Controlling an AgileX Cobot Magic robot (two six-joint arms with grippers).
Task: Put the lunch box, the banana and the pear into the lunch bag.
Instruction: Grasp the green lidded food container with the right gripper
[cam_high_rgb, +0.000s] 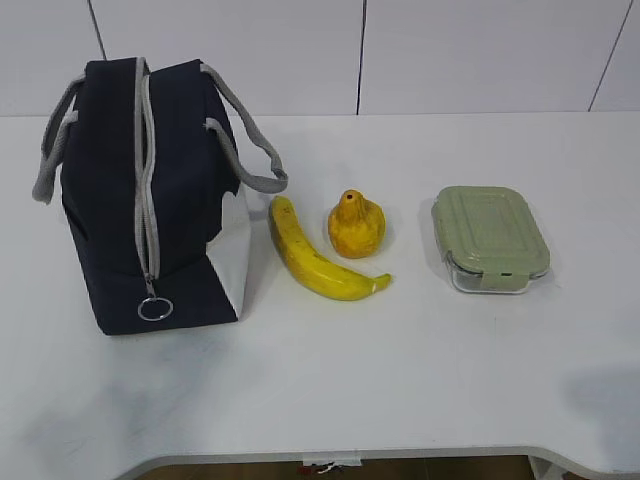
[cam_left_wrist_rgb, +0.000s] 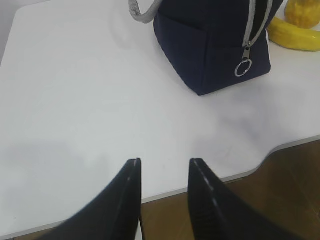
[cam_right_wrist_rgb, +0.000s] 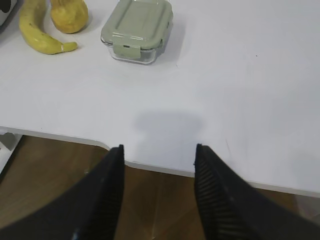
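The navy lunch bag (cam_high_rgb: 140, 200) stands at the left of the table, its grey zipper open with the ring pull (cam_high_rgb: 155, 308) hanging at the front. To its right lie the banana (cam_high_rgb: 315, 255) and the pear (cam_high_rgb: 356, 226), then the lunch box (cam_high_rgb: 490, 238) with its sage-green lid on. Neither arm shows in the exterior view. My left gripper (cam_left_wrist_rgb: 164, 161) hovers open and empty over the table's front edge, well short of the lunch bag (cam_left_wrist_rgb: 215, 45). My right gripper (cam_right_wrist_rgb: 159, 147) is open and empty near the front edge, far from the lunch box (cam_right_wrist_rgb: 136, 31).
The white table (cam_high_rgb: 400, 370) ends in a curved front edge (cam_high_rgb: 330, 455). A white panelled wall stands behind it. Brown floor shows below the edge in both wrist views.
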